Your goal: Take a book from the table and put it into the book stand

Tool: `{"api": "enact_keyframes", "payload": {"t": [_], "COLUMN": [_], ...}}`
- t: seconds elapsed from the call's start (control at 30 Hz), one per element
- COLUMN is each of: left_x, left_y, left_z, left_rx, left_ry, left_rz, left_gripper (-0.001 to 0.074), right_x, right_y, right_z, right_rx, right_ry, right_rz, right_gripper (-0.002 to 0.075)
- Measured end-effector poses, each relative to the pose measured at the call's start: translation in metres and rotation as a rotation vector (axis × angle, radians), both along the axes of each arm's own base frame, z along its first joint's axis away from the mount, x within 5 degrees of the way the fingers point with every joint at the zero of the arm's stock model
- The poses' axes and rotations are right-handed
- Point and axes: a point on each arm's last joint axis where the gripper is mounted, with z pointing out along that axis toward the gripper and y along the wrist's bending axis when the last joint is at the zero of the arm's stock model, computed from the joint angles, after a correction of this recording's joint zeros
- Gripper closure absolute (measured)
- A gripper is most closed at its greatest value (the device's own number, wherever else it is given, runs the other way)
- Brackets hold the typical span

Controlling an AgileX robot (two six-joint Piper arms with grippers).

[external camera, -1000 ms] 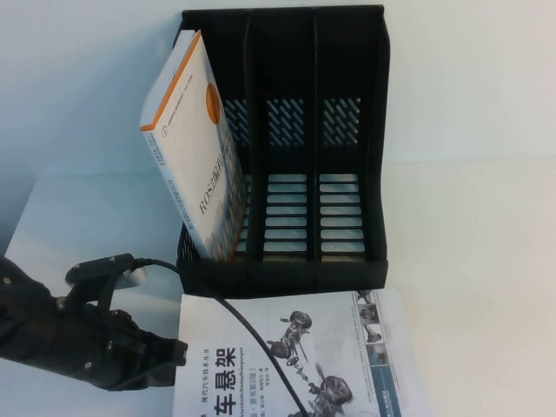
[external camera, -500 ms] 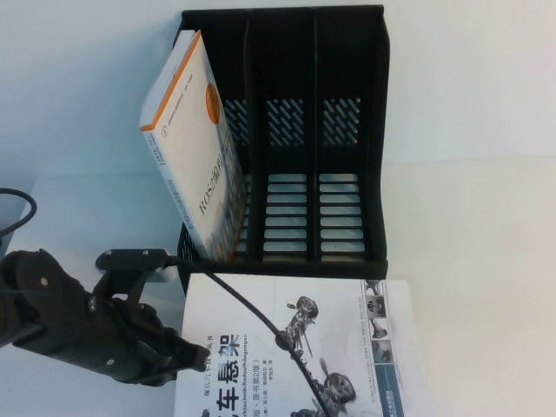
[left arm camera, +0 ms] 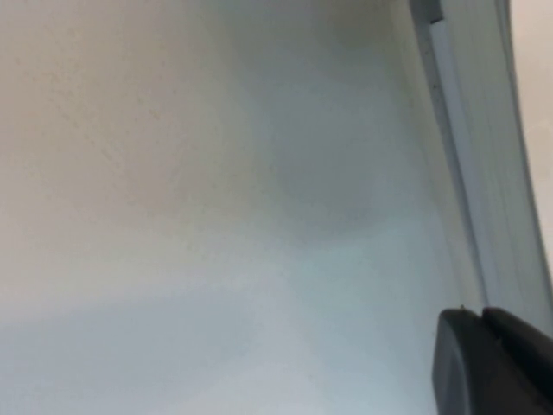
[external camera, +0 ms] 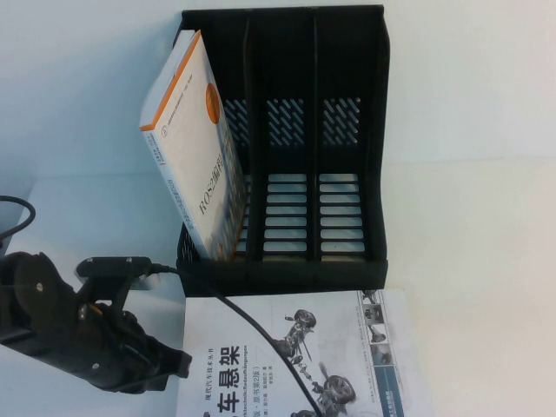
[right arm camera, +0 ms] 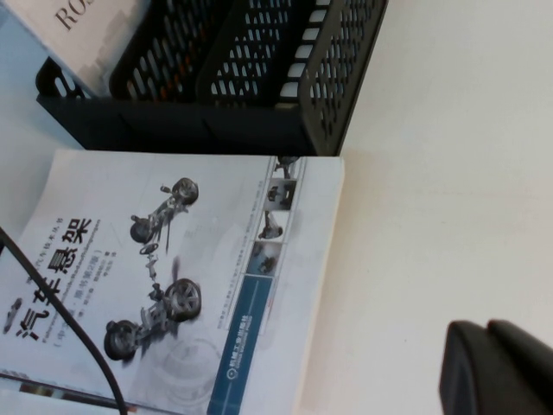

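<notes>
The book (external camera: 347, 347), thin and white with car-suspension pictures, lies flat on the table (external camera: 469, 261) just in front of the book stand (external camera: 347, 52). It also shows in the right wrist view, book (right arm camera: 199, 259) below the black stand (right arm camera: 216, 121). My left gripper (external camera: 181, 362) sits low at the book's left edge, its tip right at the cover. In its wrist view the left gripper (left arm camera: 480, 318) is shut with nothing seen between the fingers. My right gripper (right arm camera: 486, 328) is shut over bare table to the right of the book, outside the high view.
A thick white book with an orange band (external camera: 195, 148) leans in the stand's left compartment; the middle and right compartments hold nothing. A black cable (external camera: 252, 334) from the left arm trails across the thin book's cover.
The left gripper reached right onto the book's left edge, then drew back left. The book slid toward the stand and came back. The right gripper stayed shut.
</notes>
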Motion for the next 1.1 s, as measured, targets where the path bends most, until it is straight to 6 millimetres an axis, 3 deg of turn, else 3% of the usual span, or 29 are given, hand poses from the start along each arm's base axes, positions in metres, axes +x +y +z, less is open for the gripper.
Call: {"api": "enact_keyframes", "payload": {"t": [0.87, 1.1], "left_x": [0.001, -0.008], "left_y": [-0.015, -0.040], "left_z": [-0.004, -0.004], "left_rx": [-0.163, -0.175], "left_ry": [0.051, 0.021], "left_rz": [0.008, -0.070], "left_gripper": [0.0739, 0.0739], "right_x": [0.002, 0.002], "right_y": [-0.001, 0.002], "right_z": [0.002, 0.000], "right_rx": [0.010, 0.024], "right_ry": [-0.032, 0.000], "right_rz": [-0.018, 0.011], "right_gripper": [0.0728, 0.0728]}}
